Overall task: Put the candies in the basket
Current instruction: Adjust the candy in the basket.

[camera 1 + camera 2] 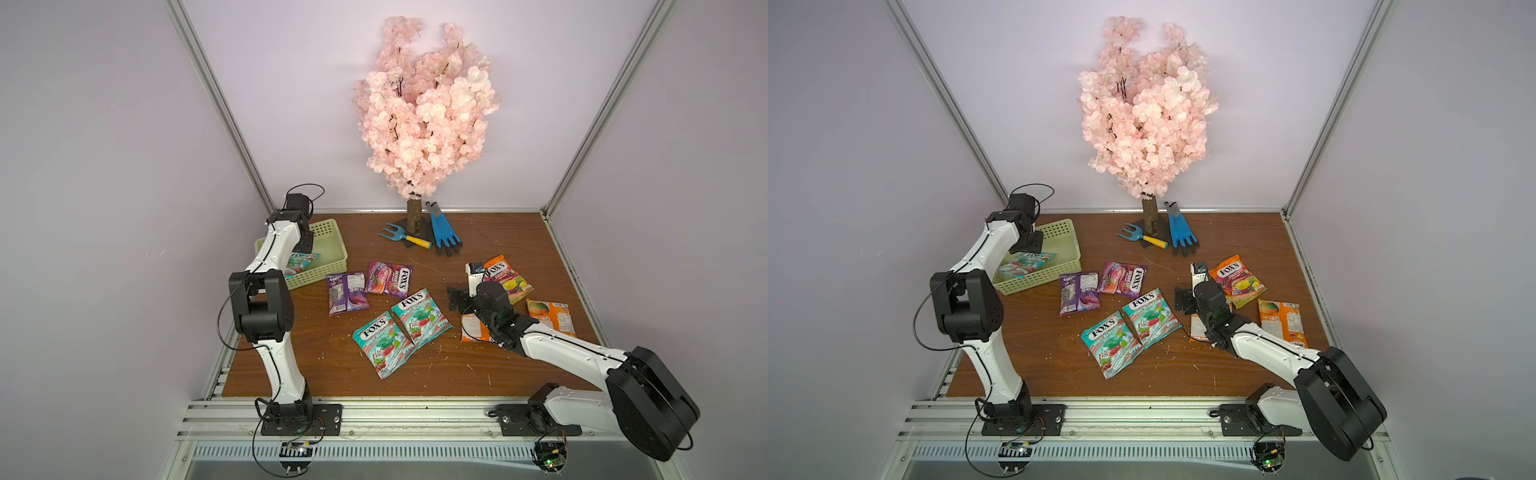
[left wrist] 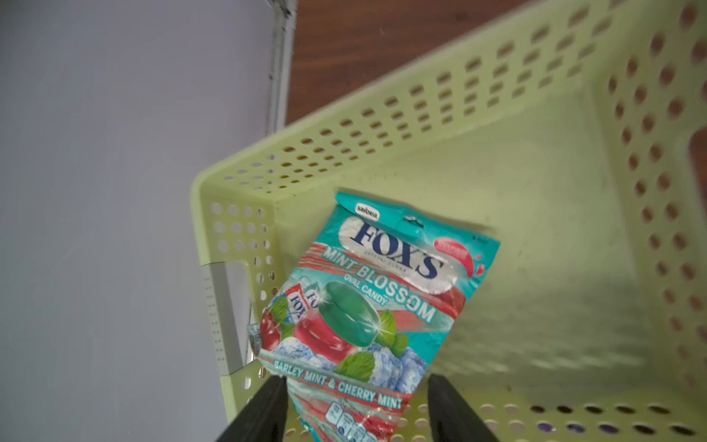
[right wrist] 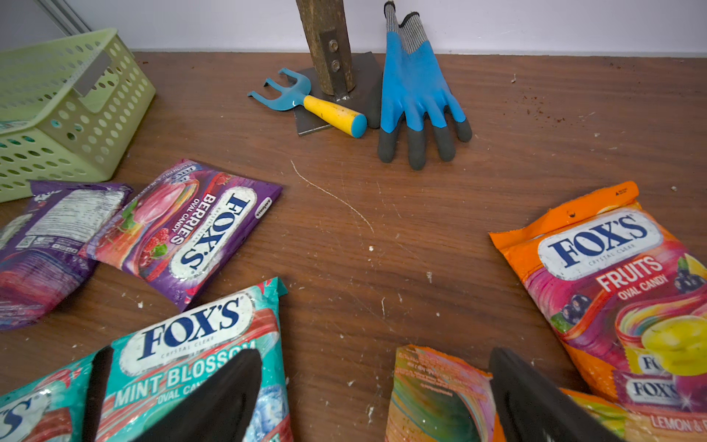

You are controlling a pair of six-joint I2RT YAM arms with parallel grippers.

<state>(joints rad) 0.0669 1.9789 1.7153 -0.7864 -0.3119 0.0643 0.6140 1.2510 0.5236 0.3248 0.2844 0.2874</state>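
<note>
Light: bright, even.
Shadows: soft, faint.
Blur: basket [image 2: 650, 214] wall smeared, left wrist view.
Edges: wrist views bowed.

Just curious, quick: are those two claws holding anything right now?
Left gripper: open, not gripping the teal candy bag in the basket.
Right gripper: open, holding nothing.

Teal mint candy bag [image 2: 377, 302] in green basket [image 2: 421, 111], left gripper [image 2: 359, 409] jaws apart

Orange bag [image 1: 470, 330], seemingly half-hidden under arm [image 1: 561, 345]
</note>
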